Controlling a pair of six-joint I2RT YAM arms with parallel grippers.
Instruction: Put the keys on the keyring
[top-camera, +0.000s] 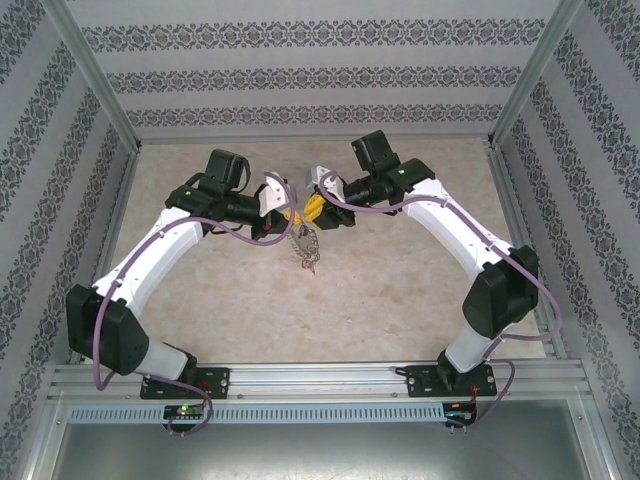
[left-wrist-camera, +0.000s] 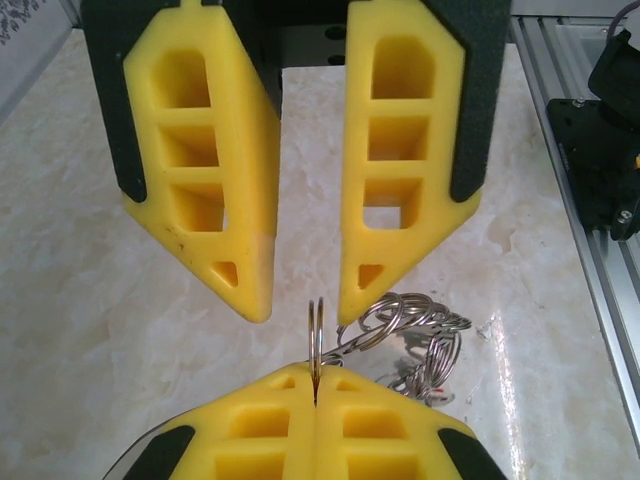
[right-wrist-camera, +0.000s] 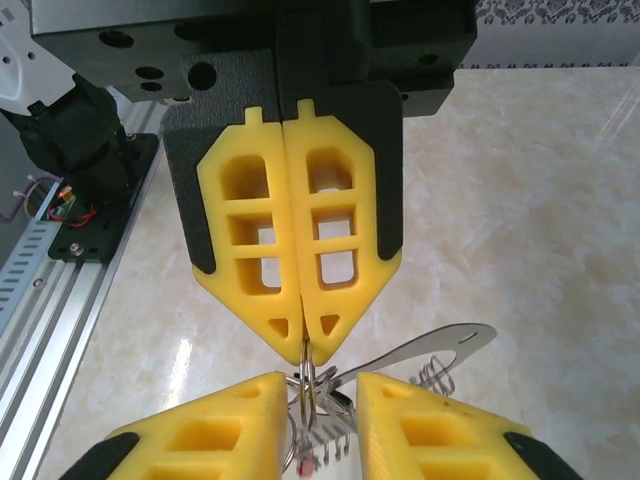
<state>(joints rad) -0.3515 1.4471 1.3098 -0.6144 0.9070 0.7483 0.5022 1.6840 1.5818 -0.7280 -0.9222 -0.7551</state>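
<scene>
The keyring hangs over the surface, pinched on its rim by the shut left end effector — it seems light, stiff and slippery; the right end effector stands slightly open astride the same wire

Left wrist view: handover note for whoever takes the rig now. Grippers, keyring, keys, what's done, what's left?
Left gripper: shut, pinching the keyring edge-on.
Right gripper: open, fingertips on either side of the ring's top, not clamping.
Cluster of metal loops and small pieces hangs off the keyring, between the arms.
Done: keyring gripped and presented.
Left: too tangled to tell which keys are threaded. Check the cluster before the right gripper closes.
</scene>
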